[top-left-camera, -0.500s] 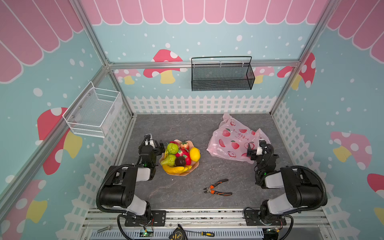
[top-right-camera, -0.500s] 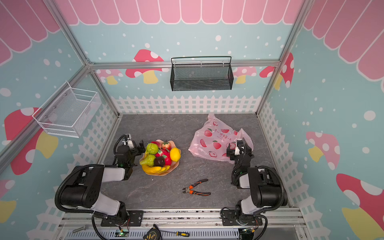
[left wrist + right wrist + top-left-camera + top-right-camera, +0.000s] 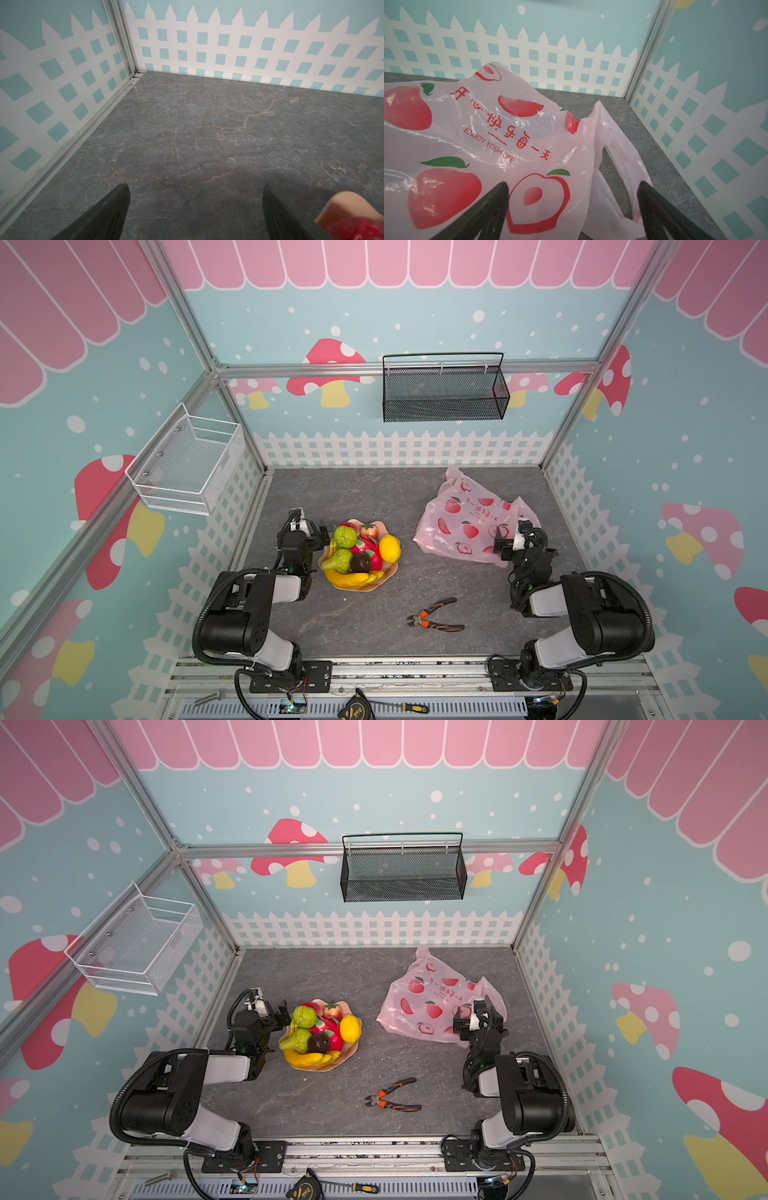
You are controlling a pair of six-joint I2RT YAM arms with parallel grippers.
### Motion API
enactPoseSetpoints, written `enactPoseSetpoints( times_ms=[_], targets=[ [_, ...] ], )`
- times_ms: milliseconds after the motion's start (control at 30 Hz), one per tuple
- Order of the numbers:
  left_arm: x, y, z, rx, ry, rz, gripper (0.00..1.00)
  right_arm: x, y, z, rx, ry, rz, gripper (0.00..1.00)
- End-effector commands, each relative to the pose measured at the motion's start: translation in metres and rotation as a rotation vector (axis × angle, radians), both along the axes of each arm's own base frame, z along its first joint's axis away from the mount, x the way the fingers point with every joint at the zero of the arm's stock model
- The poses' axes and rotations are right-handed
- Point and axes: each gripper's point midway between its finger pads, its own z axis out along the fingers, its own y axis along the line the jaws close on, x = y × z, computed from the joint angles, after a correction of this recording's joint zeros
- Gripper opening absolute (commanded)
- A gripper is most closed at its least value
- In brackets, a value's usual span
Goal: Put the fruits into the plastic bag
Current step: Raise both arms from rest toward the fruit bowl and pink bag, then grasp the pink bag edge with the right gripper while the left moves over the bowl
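The fruits are heaped on a peach-coloured wavy plate point(image 3: 390, 570): a lemon point(image 3: 389, 548), two bumpy green ones point(image 3: 345, 536), a banana bunch point(image 3: 353, 578), a dark brown one point(image 3: 360, 562) and red ones point(image 3: 369, 531). The pink plastic bag point(image 3: 465, 522) lies crumpled at the back right. My left gripper point(image 3: 316, 531) is open just left of the plate, and in the left wrist view only bare floor lies between its fingers point(image 3: 122, 199). My right gripper point(image 3: 511, 533) is open over the bag's near right corner, and the bag point(image 3: 488, 135) lies under its fingers point(image 3: 500, 197).
Orange-handled pliers point(image 3: 436, 616) lie on the floor in front, between the arms. A black mesh basket point(image 3: 444, 393) hangs on the back wall and a white wire basket point(image 3: 187, 464) on the left wall. The plate's rim point(image 3: 340, 205) is close beside the left gripper.
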Motion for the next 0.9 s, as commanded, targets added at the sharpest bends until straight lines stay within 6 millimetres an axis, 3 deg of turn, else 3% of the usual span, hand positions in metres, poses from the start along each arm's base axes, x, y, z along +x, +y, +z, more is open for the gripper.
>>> enactPoseSetpoints(
  times_ms=[0, 333, 467, 567, 667, 733, 867],
  targets=[
    [0.001, 0.003, 0.006, 0.005, -0.022, 0.013, 1.00, 0.001, 0.002, 0.006, -0.017, -0.027, 0.006, 0.97],
    [0.000, 0.004, 0.006, -0.002, -0.024, 0.014, 0.99, 0.000, 0.001, 0.006, -0.018, -0.026, 0.005, 0.97],
    [-0.002, 0.010, 0.011, -0.015, -0.033, 0.036, 1.00, 0.003, -0.007, 0.018, -0.005, -0.035, -0.045, 0.97],
    [-0.007, 0.009, 0.031, -0.008, -0.047, 0.031, 1.00, 0.011, -0.012, 0.025, 0.024, 0.058, -0.079, 0.97],
    [-0.023, 0.014, 0.064, -0.041, -0.076, 0.077, 1.00, 0.010, -0.012, 0.034, 0.139, 0.179, -0.111, 0.98],
    [-0.034, 0.015, 0.084, -0.100, -0.045, 0.104, 0.99, 0.002, -0.006, 0.048, 0.232, 0.221, -0.101, 0.97],
    [-0.058, 0.007, 0.102, -0.228, 0.072, 0.108, 0.99, -0.021, 0.015, 0.065, 0.411, 0.262, -0.031, 0.97]
  ],
)
